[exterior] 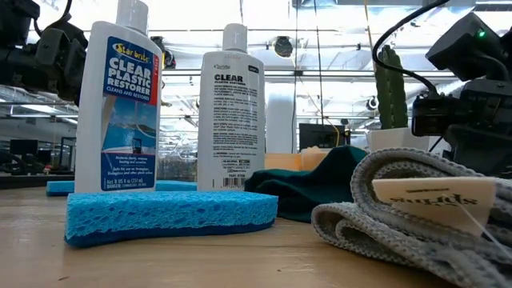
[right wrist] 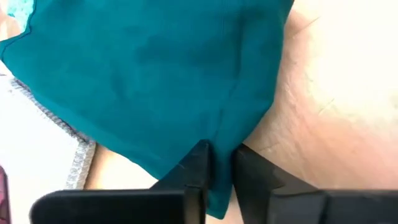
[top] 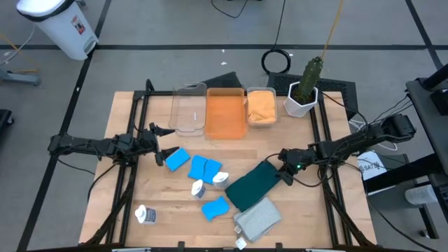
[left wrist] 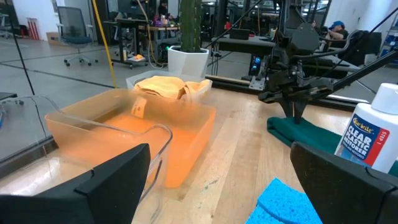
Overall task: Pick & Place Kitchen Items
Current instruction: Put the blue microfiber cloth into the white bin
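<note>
My right gripper point(top: 285, 170) is shut on the far right corner of the dark green cloth point(top: 254, 186), which lies flat on the table beside the grey cloth point(top: 257, 218). My left gripper point(top: 168, 143) is open and empty at the table's left, just short of a blue sponge point(top: 177, 159), which also shows in the left wrist view point(left wrist: 283, 202). Three more blue sponges point(top: 204, 166) point(top: 215, 208) and three small white bottles point(top: 143, 214) point(top: 198, 187) point(top: 220, 178) lie mid-table. An orange cloth point(top: 261, 105) lies in a small clear bin. My right gripper pinches a raised fold of the dark green cloth point(right wrist: 222, 146) between its two fingers point(right wrist: 198, 167), at the cloth's far right corner. The fingers come from the table's right, slanting down. The rest of the cloth lies on the table; how many layers are held I cannot tell.
An orange bin point(top: 225, 115) and a clear bin point(top: 189, 108) stand along the far edge, with a cactus in a white pot point(top: 304, 89) at the far right. Bare wood shows at the near left and in front of the bins.
</note>
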Robot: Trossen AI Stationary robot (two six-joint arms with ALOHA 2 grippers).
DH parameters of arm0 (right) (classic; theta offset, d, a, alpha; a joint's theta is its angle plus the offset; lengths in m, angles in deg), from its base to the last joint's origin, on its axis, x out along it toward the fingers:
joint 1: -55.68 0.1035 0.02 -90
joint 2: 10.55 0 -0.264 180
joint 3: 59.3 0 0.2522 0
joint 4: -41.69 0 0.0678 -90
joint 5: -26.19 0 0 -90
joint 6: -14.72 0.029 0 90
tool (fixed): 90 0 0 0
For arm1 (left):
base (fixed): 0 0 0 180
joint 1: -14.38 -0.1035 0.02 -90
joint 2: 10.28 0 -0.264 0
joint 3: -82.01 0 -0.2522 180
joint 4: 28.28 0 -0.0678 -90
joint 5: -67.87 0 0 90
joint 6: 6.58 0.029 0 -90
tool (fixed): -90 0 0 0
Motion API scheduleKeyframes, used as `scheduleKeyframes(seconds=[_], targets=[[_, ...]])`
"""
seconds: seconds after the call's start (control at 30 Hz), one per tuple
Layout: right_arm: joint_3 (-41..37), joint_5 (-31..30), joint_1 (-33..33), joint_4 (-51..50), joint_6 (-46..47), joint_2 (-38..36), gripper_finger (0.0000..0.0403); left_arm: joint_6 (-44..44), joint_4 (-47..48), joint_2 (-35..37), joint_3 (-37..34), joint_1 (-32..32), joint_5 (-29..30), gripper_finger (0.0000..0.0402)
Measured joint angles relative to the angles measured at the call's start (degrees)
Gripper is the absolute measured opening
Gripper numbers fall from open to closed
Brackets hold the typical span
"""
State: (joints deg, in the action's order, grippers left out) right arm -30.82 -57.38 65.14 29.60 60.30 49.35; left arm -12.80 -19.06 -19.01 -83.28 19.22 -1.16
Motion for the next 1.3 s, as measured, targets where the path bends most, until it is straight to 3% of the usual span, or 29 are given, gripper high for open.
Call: scheduleKeyframes(seconds=[0.17, 0.47, 0.93, 1.1, 1.3], targets=[[0.01, -2.07, -0.02, 0.3, -2.61, 0.0, 0.0004, 0.0, 0.01, 0.0, -0.01, 0.01, 0.0, 0.0395], [0.49, -6.53, -0.09, 1.33, -7.48, -0.86, 0.0001, 0.0, 0.0, 0.0, -0.02, 0.02, 0.0, 0.0395], [1.69, -32.01, -0.13, 1.5, -27.07, -1.09, 0.0, 0.0, 0.01, 0.0, -0.01, 0.0, 0.0, 0.0395], [1.69, -27.29, -0.15, 4.21, -34.77, -1.09, 0.0, 0.0, 0.02, 0.0, -0.02, 0.02, -0.02, 0.0395], [1.51, -17.41, -0.15, 4.06, -34.55, -0.91, 0.0, 0.0, 0.02, 0.0, -0.02, 0.02, 0.0, 0.0395]])
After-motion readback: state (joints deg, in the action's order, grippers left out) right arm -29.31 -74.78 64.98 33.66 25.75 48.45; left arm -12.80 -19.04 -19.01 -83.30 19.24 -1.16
